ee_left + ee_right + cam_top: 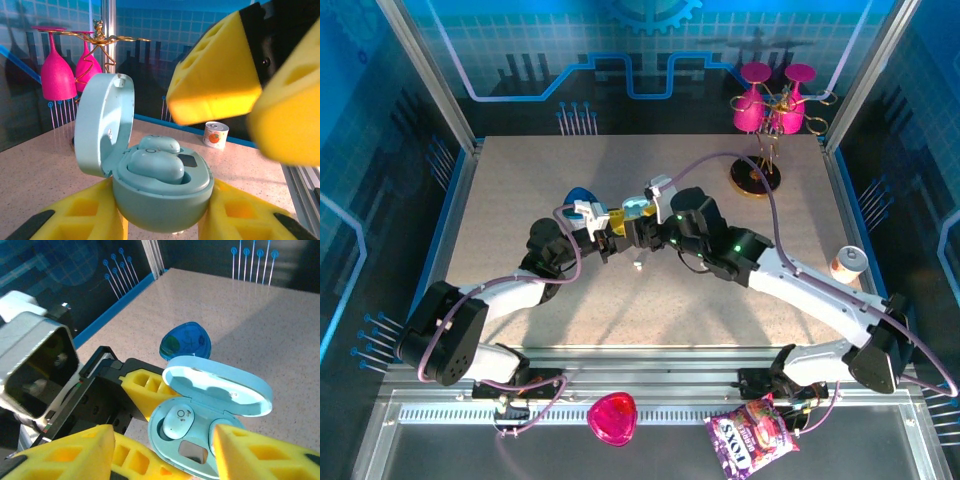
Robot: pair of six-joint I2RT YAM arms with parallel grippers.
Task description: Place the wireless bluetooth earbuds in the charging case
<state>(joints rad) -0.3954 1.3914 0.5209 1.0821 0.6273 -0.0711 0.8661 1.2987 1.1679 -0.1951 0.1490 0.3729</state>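
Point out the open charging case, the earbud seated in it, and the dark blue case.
open charging case (165,205): left wrist view, base front.
seated earbud (177,421): right wrist view, top face.
dark blue case (186,342): right wrist view, lid centre.

I've got a speckled beige table (520,210). A gold glass rack (757,178) stands at the far right. A blue oval case (582,196) lies well left of the rack. A small orange-print can (847,263) sits nearer me, right of the rack.
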